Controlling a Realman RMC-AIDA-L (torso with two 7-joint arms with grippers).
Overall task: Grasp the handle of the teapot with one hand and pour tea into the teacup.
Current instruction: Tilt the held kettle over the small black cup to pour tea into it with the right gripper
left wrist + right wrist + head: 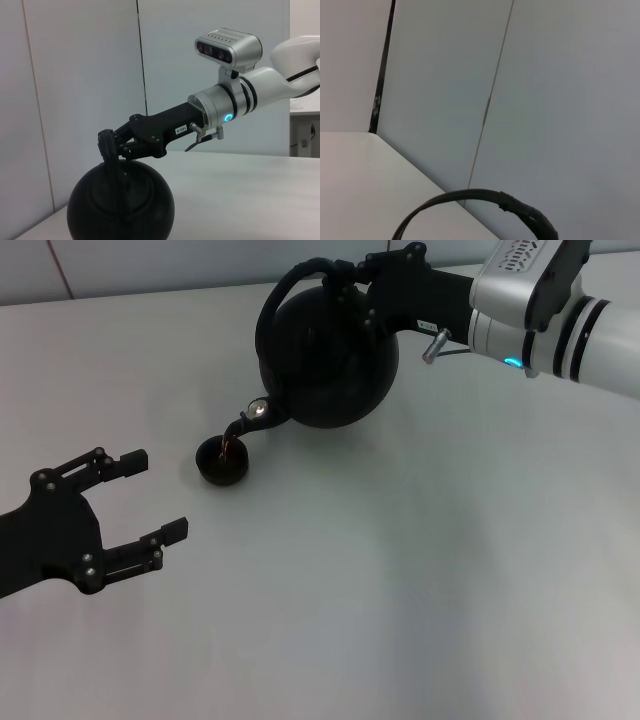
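Note:
The black round teapot (335, 365) is lifted and tilted to the left. Its silver-tipped spout (257, 412) hangs just over the small dark teacup (222, 462) on the table, and a thin brownish stream shows at the cup. My right gripper (352, 288) is shut on the arched black handle (275, 298). In the left wrist view the right gripper (116, 146) clamps the handle (113, 165) above the teapot (120, 207). The right wrist view shows only the handle's arc (485, 196). My left gripper (150, 495) is open and empty, left of the cup.
The white table (420, 580) stretches to the front and right. A white panelled wall (80, 90) stands behind the table.

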